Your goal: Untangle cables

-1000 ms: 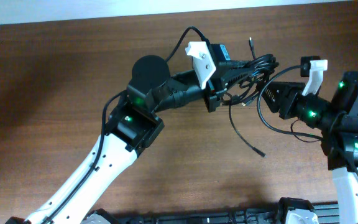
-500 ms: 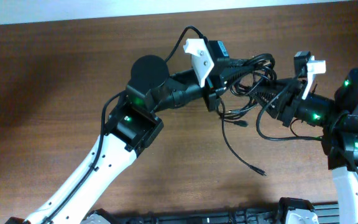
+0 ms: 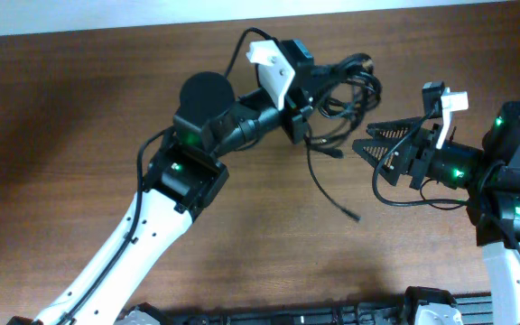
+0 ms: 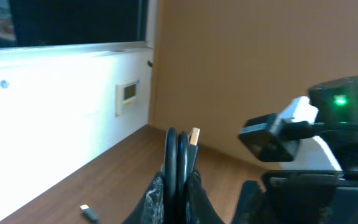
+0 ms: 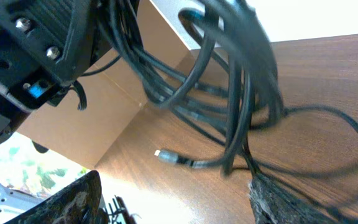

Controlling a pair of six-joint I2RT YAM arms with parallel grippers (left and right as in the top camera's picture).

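Note:
The cables (image 3: 341,86) are a bundle of thin black cords in loose loops, hanging from my left gripper (image 3: 307,90) near the table's far edge. One strand (image 3: 328,185) trails down to a plug end above the table. In the left wrist view the fingers (image 4: 178,186) are shut on two black cords (image 4: 178,155) with a light metallic tip above them. My right gripper (image 3: 377,149) is open and empty, just right of the bundle. In the right wrist view the loops (image 5: 229,81) hang in front of the open fingers, with a small plug (image 5: 166,155) below.
The brown wooden table (image 3: 61,135) runs under both arms. A white wall edge (image 3: 106,13) lies along the far side. A small plug (image 4: 87,213) hangs above the table in the left wrist view. A black rack (image 3: 314,316) sits at the front edge.
My left gripper has pulled the bundle toward the far edge and slightly to the left. My right gripper has let go, opened wide and come away from the cords; the trailing strand has shifted left.

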